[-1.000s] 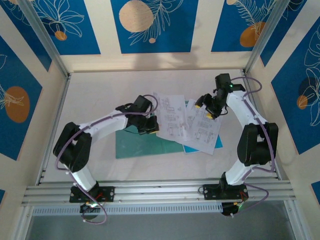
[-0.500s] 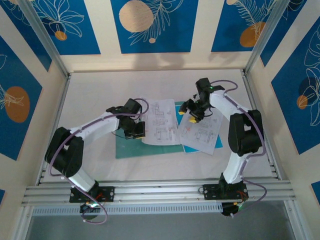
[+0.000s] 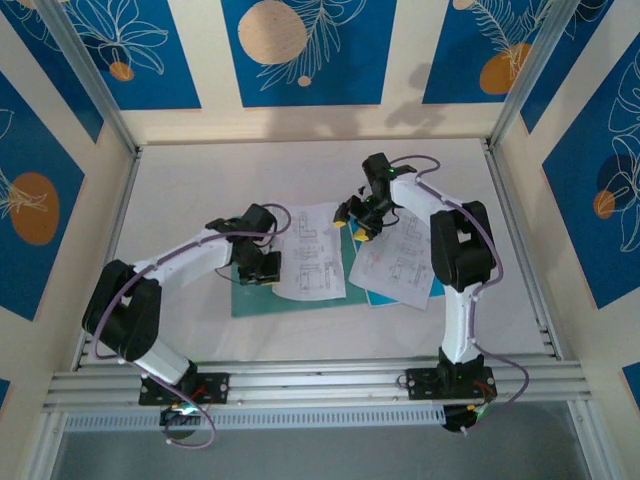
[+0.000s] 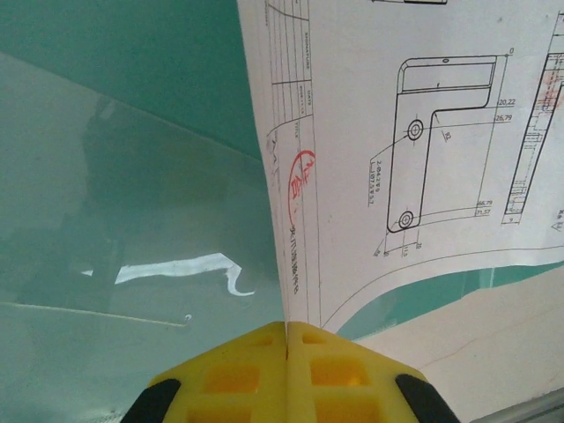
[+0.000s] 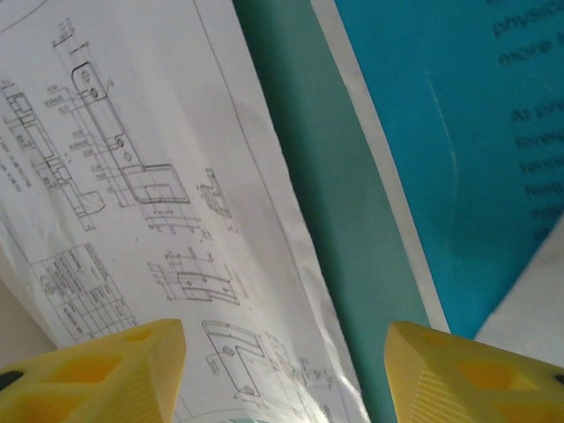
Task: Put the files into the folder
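Note:
A white printed sheet, one of the files (image 3: 312, 252), lies partly over the teal folder (image 3: 255, 298). My left gripper (image 3: 268, 270) is shut on that sheet's left edge; in the left wrist view the yellow fingertips (image 4: 287, 330) pinch the paper (image 4: 423, 132) above the folder's glossy inside (image 4: 132, 176). My right gripper (image 3: 352, 228) hovers open over the sheet's far right corner. Between its yellow fingers (image 5: 106, 361) I see the drawing sheet (image 5: 132, 176) and a teal strip of folder (image 5: 326, 220). More files (image 3: 400, 262) lie to the right.
A brighter cyan sheet (image 5: 458, 132) lies under the right-hand papers, its edge showing (image 3: 376, 297). Aluminium posts and patterned walls enclose the table on three sides. The arm bases stand on the rail (image 3: 320, 385) at the near edge.
My left gripper has pulled the sheet leftward and nearer, further over the folder. The right arm has swung left, following the sheet's right edge, and its jaws have narrowed slightly.

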You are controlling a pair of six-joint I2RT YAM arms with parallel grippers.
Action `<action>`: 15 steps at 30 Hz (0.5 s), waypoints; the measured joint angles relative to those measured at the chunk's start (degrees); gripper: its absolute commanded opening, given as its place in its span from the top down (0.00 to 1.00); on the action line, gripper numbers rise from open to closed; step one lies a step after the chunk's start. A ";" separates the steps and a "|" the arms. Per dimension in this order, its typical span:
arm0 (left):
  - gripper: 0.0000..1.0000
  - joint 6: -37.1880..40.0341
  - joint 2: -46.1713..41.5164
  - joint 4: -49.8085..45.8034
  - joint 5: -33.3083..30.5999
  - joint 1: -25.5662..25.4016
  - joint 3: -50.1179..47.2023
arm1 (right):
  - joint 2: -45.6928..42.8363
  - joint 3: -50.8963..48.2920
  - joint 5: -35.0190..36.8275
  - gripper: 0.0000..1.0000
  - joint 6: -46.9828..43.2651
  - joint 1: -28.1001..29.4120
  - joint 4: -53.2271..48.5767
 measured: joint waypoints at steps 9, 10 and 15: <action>1.00 0.00 -0.17 -0.37 -0.37 0.31 -1.07 | 4.42 2.69 -0.94 0.38 -0.02 2.10 -0.02; 1.00 0.00 -0.17 -0.37 -0.37 0.31 -1.07 | 4.70 2.78 -0.98 0.38 -0.07 2.32 0.00; 1.00 0.00 -0.17 -0.37 -0.37 0.31 -1.11 | 5.81 2.82 -0.96 0.38 -0.50 3.08 -0.24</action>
